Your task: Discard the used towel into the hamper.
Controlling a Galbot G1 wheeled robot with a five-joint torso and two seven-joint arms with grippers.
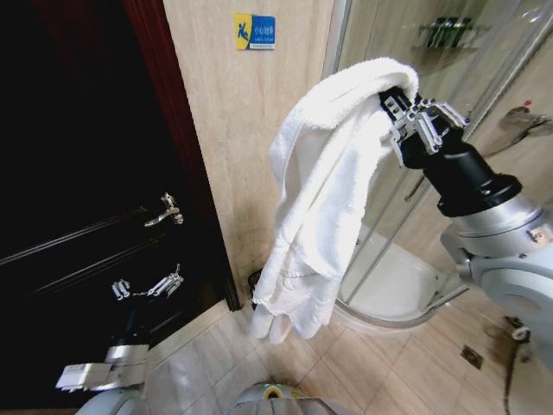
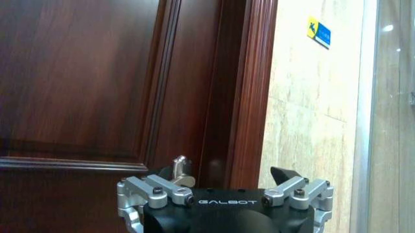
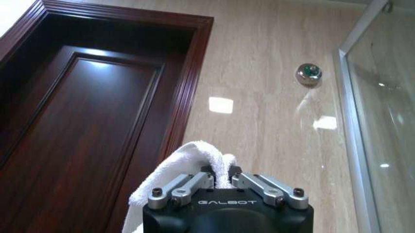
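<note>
Overhead, right gripper [image 1: 393,102] raised high in front of the beige stone wall [image 1: 233,130], fingers clamped together on a fold of the white towel [image 1: 315,207]. In the right wrist view the same pinch shows: towel [image 3: 184,167] bunched between the closed fingers [image 3: 194,183].

Key relation: towel's long axis hangs straight down from the fingers, draped over and below them, its lower hem loose above the tiled floor [image 1: 371,363], near the curved base of the glass shower stall [image 1: 406,285]. Hamper mostly hidden from here, only its dark edge showing on the floor by the wall, behind and below the towel; judgement: it must be seen clearly before any release.

Left gripper [image 2: 224,182] low by the robot's left side, near the dark wooden door [image 1: 78,173]; fingers apart, holding nothing. Right arm is the one carrying the load.

Materials:
- Towel: thick terry, soft, folds heavy and limp; likely to swing and drop in a heap.
- Door: glossy reddish-brown wood, panelled, metal handle [image 1: 166,210].
- Wall: polished, small blue-and-yellow sign [image 1: 254,32].
- Stall: clear glass, metal frame.
</note>
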